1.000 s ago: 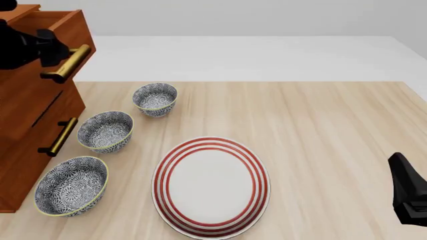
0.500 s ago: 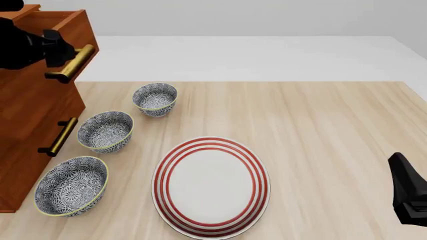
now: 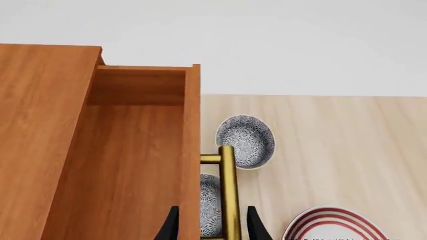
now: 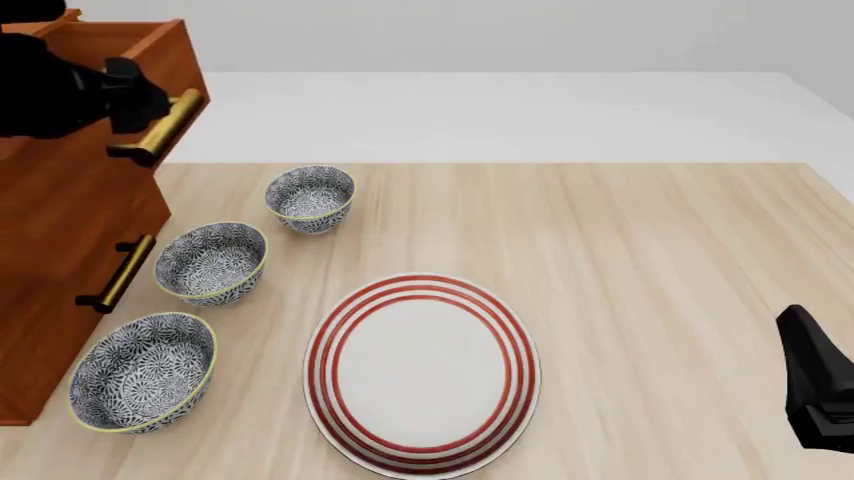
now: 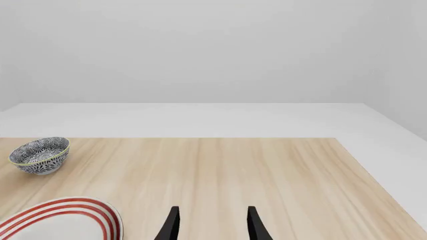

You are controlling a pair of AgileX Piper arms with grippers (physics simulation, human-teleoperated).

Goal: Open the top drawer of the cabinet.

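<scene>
Front view shows a pale wood-grain tabletop (image 4: pixel 641 260) meeting a flat white floor or backdrop behind it, with plain light-grey walls beyond; no writing, label or brand can be read anywhere. At the far left stands the cabinet (image 4: pixel 54 290), reddish-brown wood, its top drawer (image 4: pixel 147 60) pulled partly out toward the middle of the tabletop so that its front stands proud of the lower drawer fronts. The left pincer (image 4: pixel 134 100) is open around the drawer's brass handle (image 4: pixel 163 125); in the left wrist view its two dark fingertips (image 3: pixel 171 227) straddle the brass bar, and the drawer's bare wooden inside shows as an open box. A lower brass handle (image 4: pixel 118 273) sits on the drawer front beneath. Just beside the cabinet three blue-patterned bowls lie in a row: the far bowl (image 4: pixel 310 198), the middle bowl (image 4: pixel 210 262) and the near bowl (image 4: pixel 142 372). A red-ringed white plate (image 4: pixel 422 372) rests near the tabletop's front middle. The right pincer (image 5: pixel 210 225) hangs at the right edge, well apart from everything, its fingers spread and holding nothing.
</scene>
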